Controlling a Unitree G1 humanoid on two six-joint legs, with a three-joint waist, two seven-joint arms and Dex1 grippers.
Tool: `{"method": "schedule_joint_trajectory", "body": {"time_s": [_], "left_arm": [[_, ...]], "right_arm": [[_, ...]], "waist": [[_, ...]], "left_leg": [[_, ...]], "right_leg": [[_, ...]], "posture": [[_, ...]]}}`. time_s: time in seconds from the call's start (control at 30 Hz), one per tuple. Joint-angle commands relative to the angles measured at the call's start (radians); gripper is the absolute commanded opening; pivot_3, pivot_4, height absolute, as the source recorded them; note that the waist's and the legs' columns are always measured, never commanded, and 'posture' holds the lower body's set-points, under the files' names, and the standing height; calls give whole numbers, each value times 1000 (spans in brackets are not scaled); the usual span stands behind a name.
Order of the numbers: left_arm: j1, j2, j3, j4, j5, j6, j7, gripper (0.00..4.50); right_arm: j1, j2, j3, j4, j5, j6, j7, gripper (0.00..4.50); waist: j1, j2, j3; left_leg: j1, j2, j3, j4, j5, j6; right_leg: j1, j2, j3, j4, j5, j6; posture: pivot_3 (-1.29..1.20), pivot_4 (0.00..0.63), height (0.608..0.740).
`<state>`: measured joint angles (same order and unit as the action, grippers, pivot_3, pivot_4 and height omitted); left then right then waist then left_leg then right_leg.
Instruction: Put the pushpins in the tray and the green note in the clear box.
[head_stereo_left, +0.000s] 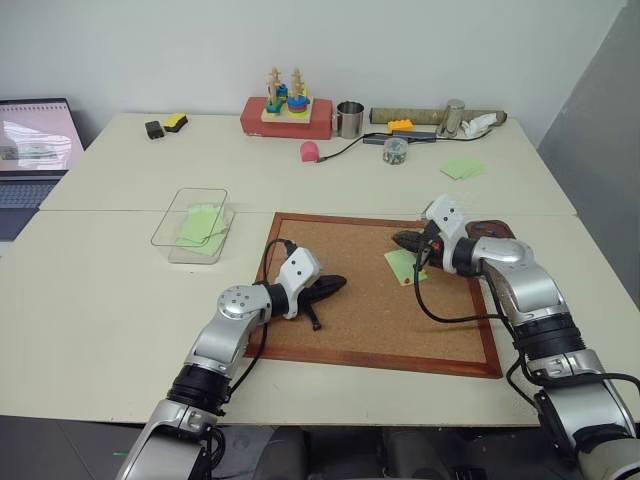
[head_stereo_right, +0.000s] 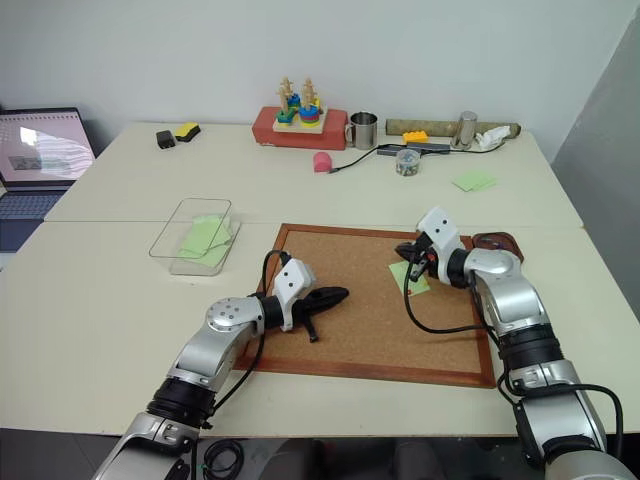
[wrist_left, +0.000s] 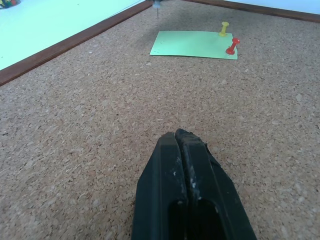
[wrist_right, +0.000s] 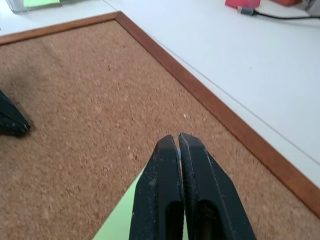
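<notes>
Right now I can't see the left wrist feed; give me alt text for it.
A green note lies flat on the cork board, pinned at one end by a yellow pushpin and a red pushpin. The shut left claw points toward it, well short of it.

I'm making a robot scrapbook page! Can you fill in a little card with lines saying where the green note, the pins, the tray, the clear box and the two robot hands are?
green note: flat on the cork board
pushpins: one yellow, one red, both stuck in the note's edge; one blue, in the right end effector
tray: by the board's far right corner, partly hidden behind the right arm
clear box: on the table left of the board, green paper inside
left end effector: shut, low over the board, holding nothing
right end effector: shut, just above the note, holding a blue pushpin
</notes>
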<state>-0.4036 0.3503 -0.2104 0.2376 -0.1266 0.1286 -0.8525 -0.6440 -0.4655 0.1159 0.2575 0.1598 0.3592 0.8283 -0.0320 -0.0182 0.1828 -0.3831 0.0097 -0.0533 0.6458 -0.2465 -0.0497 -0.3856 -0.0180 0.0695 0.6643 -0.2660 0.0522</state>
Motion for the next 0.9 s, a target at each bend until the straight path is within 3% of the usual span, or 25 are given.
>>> {"method": "schedule_joint_trajectory", "body": {"time_s": [0.03,0.43,0.6,0.9], "left_arm": [[31,2,-33,53,46,29,17,0],[38,1,-35,39,52,23,23,0],[36,-3,-39,37,56,23,26,0],[36,0,-36,37,56,20,31,0]], "right_arm": [[-10,-19,-42,-72,32,22,10,13],[31,-206,-129,-39,-101,-6,-162,13],[32,-215,-134,64,-179,-53,-293,13],[5,-197,-140,236,-194,-85,-369,13]], "waist": [[0,0,0],[1,2,-1],[0,2,-2],[1,3,-2]], "left_leg": [[0,0,0,0,0,0],[0,0,0,0,0,0],[0,0,1,0,0,0],[0,-1,2,0,0,0]], "right_leg": [[0,0,0,0,0,0],[0,0,0,-1,-2,3],[0,0,1,-1,-2,4],[0,0,2,-1,-2,3]], "posture": [[0,150,740],[0,150,740],[0,150,740],[0,150,740]]}}
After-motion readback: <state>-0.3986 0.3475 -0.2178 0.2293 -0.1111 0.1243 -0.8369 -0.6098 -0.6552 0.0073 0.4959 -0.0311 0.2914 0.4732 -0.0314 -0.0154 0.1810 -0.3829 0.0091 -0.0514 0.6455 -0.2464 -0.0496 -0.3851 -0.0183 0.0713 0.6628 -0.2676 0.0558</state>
